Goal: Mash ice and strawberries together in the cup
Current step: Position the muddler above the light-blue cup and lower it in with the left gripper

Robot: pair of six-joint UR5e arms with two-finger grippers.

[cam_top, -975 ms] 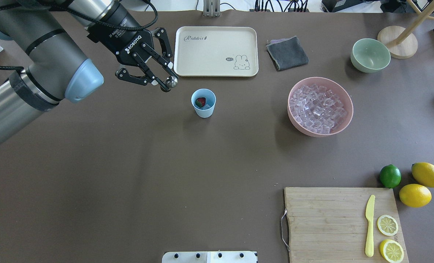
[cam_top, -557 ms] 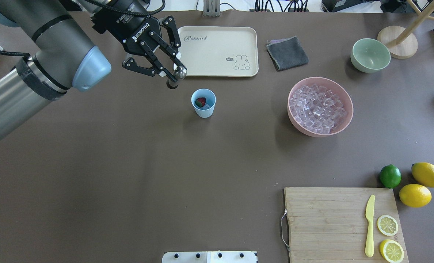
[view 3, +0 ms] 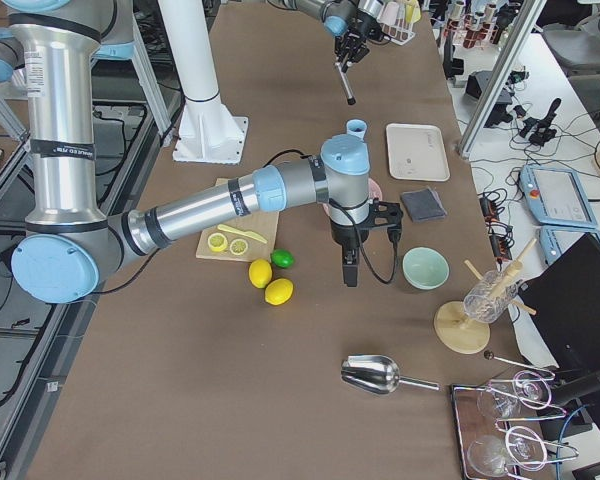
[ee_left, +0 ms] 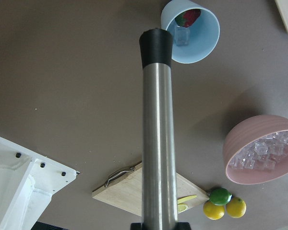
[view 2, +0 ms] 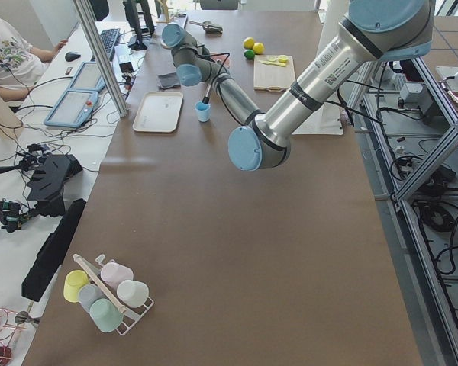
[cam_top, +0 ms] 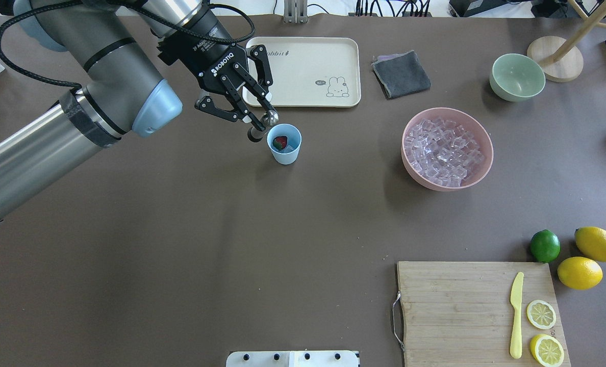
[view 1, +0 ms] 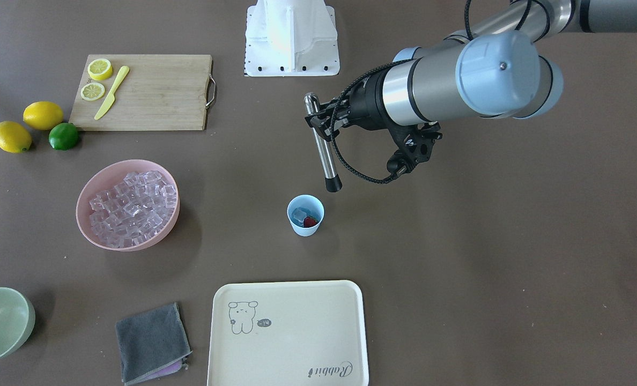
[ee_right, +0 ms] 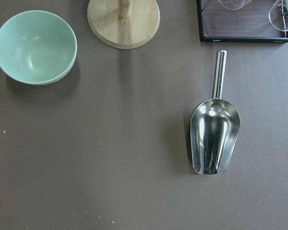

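Observation:
The pale-blue cup (cam_top: 284, 153) stands on the table in front of the tray. It holds one red strawberry (cam_top: 280, 142) and a clear ice cube (view 1: 298, 214); all three also show in the left wrist view: cup (ee_left: 201, 48), strawberry (ee_left: 188, 17), cube (ee_left: 181, 36). My left gripper (cam_top: 263, 120) is shut on a steel muddler (view 1: 323, 145) and holds it upright. Its black tip (ee_left: 156, 45) hangs just beside the cup's rim, outside the cup. My right gripper (view 3: 349, 272) shows only in the exterior right view, over the table near the pink bowl; it is open.
A pink bowl (cam_top: 435, 186) full of ice cubes stands right of the cup. A cream tray (cam_top: 298, 71), a grey cloth (cam_top: 401, 74) and a green bowl (cam_top: 517, 76) lie behind. A cutting board (cam_top: 446, 306), lime (cam_top: 545, 245) and lemons are front right. A metal scoop (ee_right: 215, 139) lies under the right wrist.
My left gripper has carried the muddler to the right and toward the cup; the tip is now next to the cup's rim. The cup and its contents have not moved.

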